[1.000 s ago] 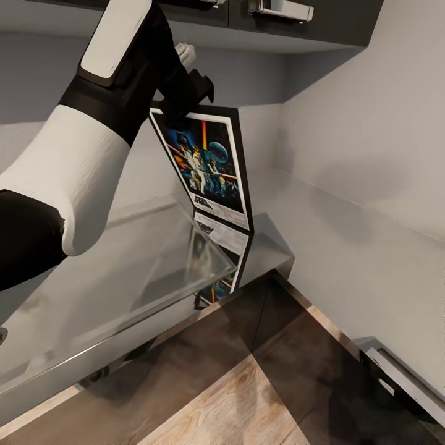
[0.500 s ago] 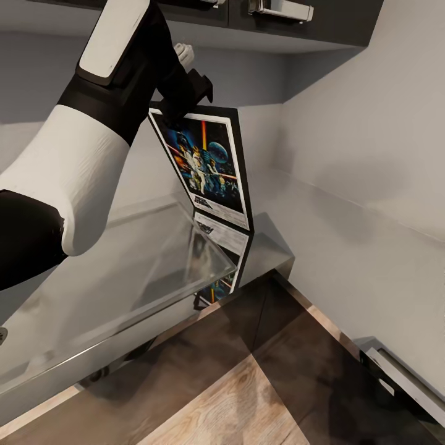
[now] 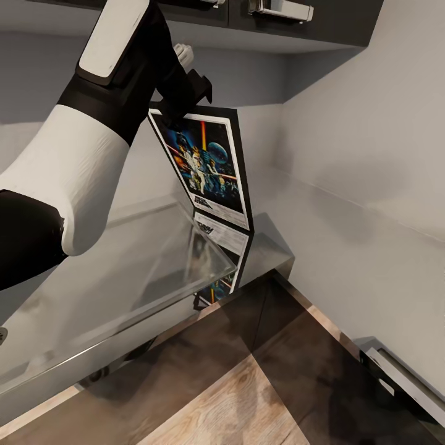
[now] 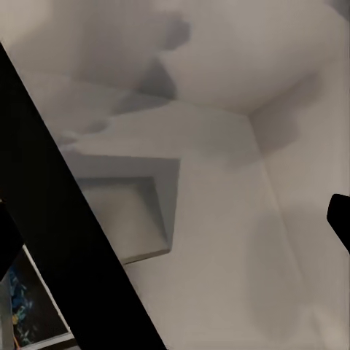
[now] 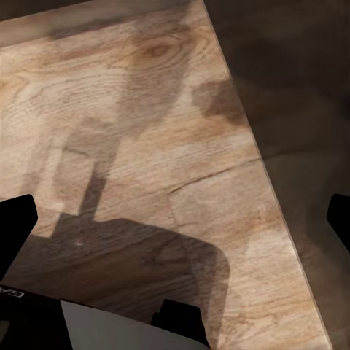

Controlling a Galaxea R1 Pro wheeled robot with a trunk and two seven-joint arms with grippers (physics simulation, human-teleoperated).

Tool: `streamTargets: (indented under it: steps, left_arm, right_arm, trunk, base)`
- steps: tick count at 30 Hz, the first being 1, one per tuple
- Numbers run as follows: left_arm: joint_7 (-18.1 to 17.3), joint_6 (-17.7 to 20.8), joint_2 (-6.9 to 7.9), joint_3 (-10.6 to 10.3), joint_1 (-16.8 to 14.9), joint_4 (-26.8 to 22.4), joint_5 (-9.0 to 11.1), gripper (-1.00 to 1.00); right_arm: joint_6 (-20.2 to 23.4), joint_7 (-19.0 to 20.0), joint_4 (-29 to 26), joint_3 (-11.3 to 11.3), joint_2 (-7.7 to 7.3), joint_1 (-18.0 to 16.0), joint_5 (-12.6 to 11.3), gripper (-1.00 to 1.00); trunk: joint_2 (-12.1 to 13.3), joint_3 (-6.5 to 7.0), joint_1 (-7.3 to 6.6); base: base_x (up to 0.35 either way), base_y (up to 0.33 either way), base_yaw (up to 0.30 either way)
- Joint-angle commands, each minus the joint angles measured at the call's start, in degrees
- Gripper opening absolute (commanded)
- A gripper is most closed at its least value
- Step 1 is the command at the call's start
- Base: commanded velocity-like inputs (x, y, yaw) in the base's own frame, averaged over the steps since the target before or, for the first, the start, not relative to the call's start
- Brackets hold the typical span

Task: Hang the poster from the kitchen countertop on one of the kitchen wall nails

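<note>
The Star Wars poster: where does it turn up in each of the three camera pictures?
Head view: the poster stands tilted at upper centre, its top edge at the left gripper.
Left wrist view: its black frame runs diagonally, artwork at one corner.
Right wrist view: wooden floor, no poster.
Shared landmark: the pale grey countertop.

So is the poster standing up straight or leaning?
Leaning. The poster tilts, its bottom corner touching the kitchen countertop, left pincer at its top.
</note>
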Motion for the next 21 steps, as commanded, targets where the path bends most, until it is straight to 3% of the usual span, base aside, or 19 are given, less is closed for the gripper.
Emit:
streamTargets:
  steps: [1,21]
  left_arm:
    - [0.35,0.48,0.0,0.23,-0.05,-0.01,0.08,1.0]
    - [1.93,-5.24,0.0,1.44,0.01,0.09,0.24,1.0]
  right_arm:
    - [-0.08,-0.51,0.01,0.44,-0.04,-0.04,0.05,1.0]
    - [-0.09,-0.51,0.01,0.45,-0.04,-0.04,0.05,1.0]
  trunk:
    - [-0.02,-0.05,0.0]
    - [-0.02,-0.05,0.0]
  base:
    - [0.0,0.0,0.0]
    - [0.0,0.0,0.0]
